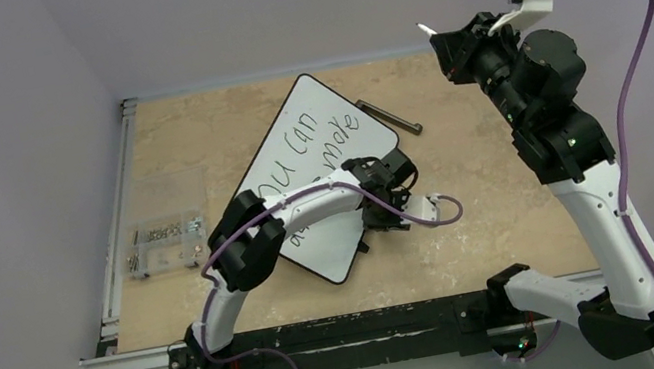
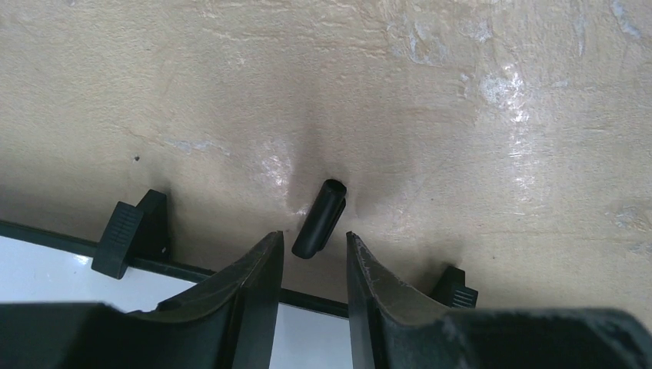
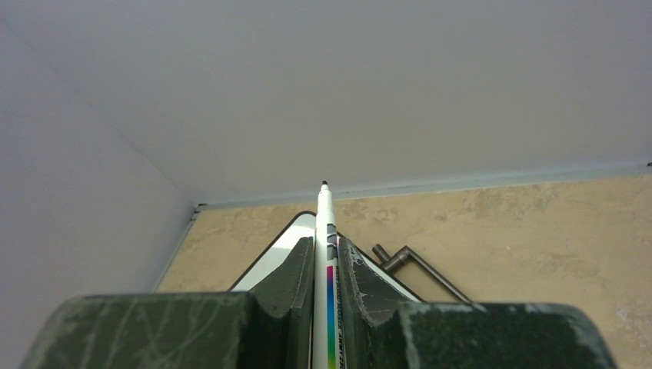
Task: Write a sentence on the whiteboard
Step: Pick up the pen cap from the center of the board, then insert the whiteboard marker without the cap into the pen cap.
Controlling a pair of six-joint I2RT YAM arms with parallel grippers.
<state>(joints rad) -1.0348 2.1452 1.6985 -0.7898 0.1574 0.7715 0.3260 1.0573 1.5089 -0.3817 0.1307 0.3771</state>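
Beige counter (image 1: 511,213) | whiteboard (image 1: 312,96) probably light, stiff, slick: hold by frame | left hand (image 2: 311,240) jaws parted | right hand (image 3: 326,247) grips marker (image 3: 324,207)

whiteboard (image 1: 314,105) sits diagonal on the table (image 1: 489,207), left arm (image 1: 305,198) draped over its near half, so from above only the far half and near corner are open. left gripper (image 2: 311,240) low at the board's right edge, jaws apart; black cap (image 2: 319,219) lies on the table just ahead of the fingertips, board feet (image 2: 127,234) either side. metal bar (image 1: 389,117) just off the board's far-right edge, parts box (image 1: 164,231) at the table's left edge. bare tabletop right of the board, right arm (image 1: 556,93) raised clear of it
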